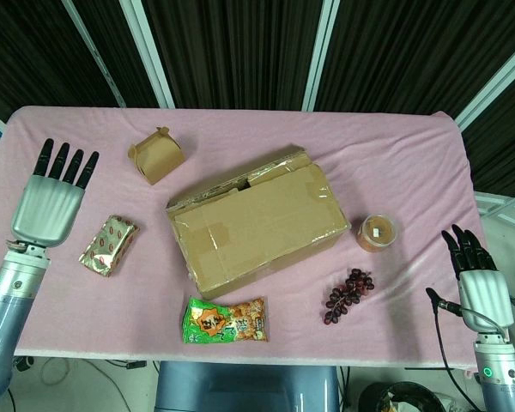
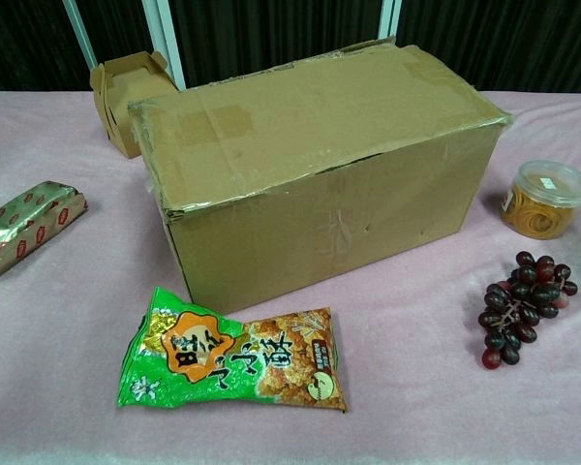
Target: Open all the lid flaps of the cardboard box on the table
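The cardboard box (image 1: 257, 225) (image 2: 320, 165) sits mid-table. Its near lid flap (image 2: 300, 121) lies flat over the top. Of the far flap (image 1: 240, 176) only a narrow strip shows along the back edge, with a dark gap beside it. I cannot tell whether it lies flat or hangs behind the box. My left hand (image 1: 51, 202) hovers over the table's left side, fingers spread, holding nothing, well apart from the box. My right hand (image 1: 476, 275) stays off the table's right front corner, fingers straight and empty. The chest view shows neither hand.
A small kraft carton (image 1: 157, 154) (image 2: 126, 87) stands behind the box on the left. A foil packet (image 1: 109, 244) (image 2: 29, 225) lies left of it and a green snack bag (image 1: 225, 320) (image 2: 232, 354) in front. Grapes (image 1: 349, 293) (image 2: 523, 305) and a lidded jar (image 1: 378, 232) (image 2: 545, 199) sit to the right.
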Motion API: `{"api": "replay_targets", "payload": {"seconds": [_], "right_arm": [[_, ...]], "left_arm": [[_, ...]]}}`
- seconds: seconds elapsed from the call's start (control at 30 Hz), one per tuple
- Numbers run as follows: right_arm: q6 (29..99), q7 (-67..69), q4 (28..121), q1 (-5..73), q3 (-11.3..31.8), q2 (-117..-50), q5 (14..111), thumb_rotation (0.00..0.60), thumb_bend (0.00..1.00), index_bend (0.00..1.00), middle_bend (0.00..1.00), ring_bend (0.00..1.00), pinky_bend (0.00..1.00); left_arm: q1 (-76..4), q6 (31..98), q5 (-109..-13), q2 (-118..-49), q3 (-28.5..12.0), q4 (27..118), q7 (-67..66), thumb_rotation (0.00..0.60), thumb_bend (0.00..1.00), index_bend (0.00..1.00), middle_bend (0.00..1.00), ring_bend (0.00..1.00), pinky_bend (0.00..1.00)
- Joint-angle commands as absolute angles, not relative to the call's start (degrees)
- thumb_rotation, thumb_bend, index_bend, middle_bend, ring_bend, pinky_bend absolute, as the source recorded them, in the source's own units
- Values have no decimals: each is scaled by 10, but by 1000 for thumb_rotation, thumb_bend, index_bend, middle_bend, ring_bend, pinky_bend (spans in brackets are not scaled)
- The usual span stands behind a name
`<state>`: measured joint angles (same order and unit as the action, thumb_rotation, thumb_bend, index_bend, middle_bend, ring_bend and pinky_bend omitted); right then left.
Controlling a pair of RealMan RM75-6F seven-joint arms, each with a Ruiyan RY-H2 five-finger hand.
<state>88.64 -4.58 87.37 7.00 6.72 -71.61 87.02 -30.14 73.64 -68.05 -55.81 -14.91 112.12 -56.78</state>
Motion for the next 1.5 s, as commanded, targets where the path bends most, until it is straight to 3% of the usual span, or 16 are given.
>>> {"api": "replay_targets", "payload": {"seconds": [0.03,0.23,0.5,0.6,0.7,0.87,1.03,1.2,1.5], "right_arm": [[885,-49,877,70,68,-713,869,600,213,0,0,0,218],[878,-68,898,76,69,-692,874,600,214,0,0,0,218],[848,-109,964,111,87,-649,892,600,233,0,0,0,218],[810,-134,1000,146,106,-623,898,600,326,0,10,0,218],[766,-157,1030,181,124,-603,891,600,479,12,72,35,218],[672,-202,1067,266,173,-585,858,600,728,118,180,146,257],[588,-239,1062,342,205,-599,805,600,909,185,208,167,258],[517,-270,1042,411,225,-623,740,600,990,260,223,167,258],[444,-329,992,524,236,-688,628,600,999,324,238,167,258]], "left_arm": [[-223,837,-793,-587,-117,1100,-378,600,214,37,88,43,34],[-146,909,-844,-604,-62,1064,-235,600,190,9,48,18,24],[-72,984,-863,-655,-26,961,-116,600,192,2,44,9,14],[-59,997,-867,-676,-24,908,-82,600,195,5,44,9,12],[-60,995,-864,-684,-30,886,-61,600,198,8,44,9,12],[-61,979,-855,-687,-37,871,-29,600,199,12,44,9,12],[-61,970,-854,-685,-39,871,-15,600,199,14,47,10,12],[-61,960,-851,-682,-42,874,-5,600,200,15,48,10,12],[-61,943,-849,-676,-44,881,4,600,203,15,50,10,12]]}}
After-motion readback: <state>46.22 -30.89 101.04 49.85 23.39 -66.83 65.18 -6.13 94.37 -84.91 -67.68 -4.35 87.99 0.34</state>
